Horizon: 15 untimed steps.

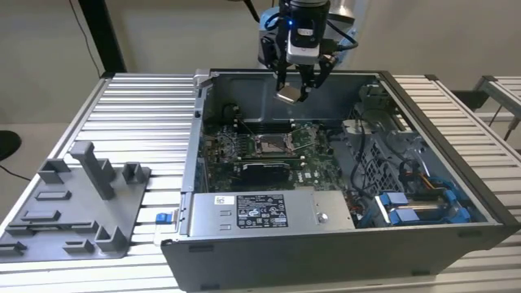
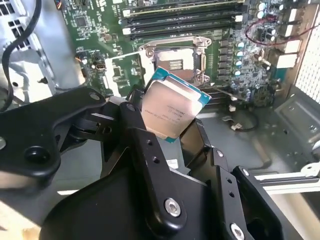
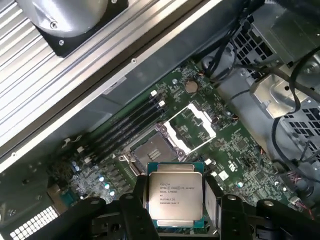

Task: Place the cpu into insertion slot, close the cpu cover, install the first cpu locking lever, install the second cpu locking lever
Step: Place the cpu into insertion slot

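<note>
My gripper (image 1: pixel 291 91) hangs above the open computer case, shut on the cpu (image 1: pixel 290 94). Both wrist views show the chip's silvery top with its teal edge (image 2: pixel 172 104) (image 3: pixel 175 196) pinched between the black fingers (image 2: pixel 131 117), tilted. Below it on the green board lies the insertion slot (image 1: pixel 269 144) (image 2: pixel 175 62) (image 3: pixel 151 148), its brownish pin field bare. The cpu cover (image 3: pixel 207 131) (image 2: pixel 125 54) is swung open beside the slot, lying flat as a silvery frame. The chip is well above the slot, not touching it.
A grey power-supply box (image 1: pixel 269 210) sits at the case's front. Cables and blue drive bays (image 1: pixel 415 207) fill the exterior view's right. Black memory slots (image 2: pixel 180 20) run beside the socket. A grey fixture tray (image 1: pixel 73 201) rests on the slatted table at the exterior view's left.
</note>
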{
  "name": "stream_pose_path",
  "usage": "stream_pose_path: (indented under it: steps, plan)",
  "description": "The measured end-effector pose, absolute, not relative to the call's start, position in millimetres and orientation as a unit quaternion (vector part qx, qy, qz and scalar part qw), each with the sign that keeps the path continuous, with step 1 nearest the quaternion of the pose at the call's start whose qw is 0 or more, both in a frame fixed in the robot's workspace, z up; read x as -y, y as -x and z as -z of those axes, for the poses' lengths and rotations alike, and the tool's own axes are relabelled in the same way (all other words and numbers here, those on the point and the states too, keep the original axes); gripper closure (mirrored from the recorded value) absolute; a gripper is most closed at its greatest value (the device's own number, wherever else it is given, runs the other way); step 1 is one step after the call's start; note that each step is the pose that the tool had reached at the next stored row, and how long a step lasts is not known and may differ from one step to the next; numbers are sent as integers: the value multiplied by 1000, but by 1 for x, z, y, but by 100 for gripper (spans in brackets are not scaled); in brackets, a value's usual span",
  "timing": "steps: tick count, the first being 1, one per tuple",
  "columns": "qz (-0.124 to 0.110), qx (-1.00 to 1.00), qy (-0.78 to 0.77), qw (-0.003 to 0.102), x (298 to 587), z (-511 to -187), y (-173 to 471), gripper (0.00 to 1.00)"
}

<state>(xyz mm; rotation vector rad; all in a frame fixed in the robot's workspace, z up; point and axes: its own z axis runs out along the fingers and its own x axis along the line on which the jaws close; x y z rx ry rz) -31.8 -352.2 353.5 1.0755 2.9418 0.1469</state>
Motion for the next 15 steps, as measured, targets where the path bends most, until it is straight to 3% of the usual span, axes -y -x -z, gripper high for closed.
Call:
stream_pose_path:
  steps: [15]
  plan:
    - [-46, -897, -439, 7, 352, -353, 32, 100]
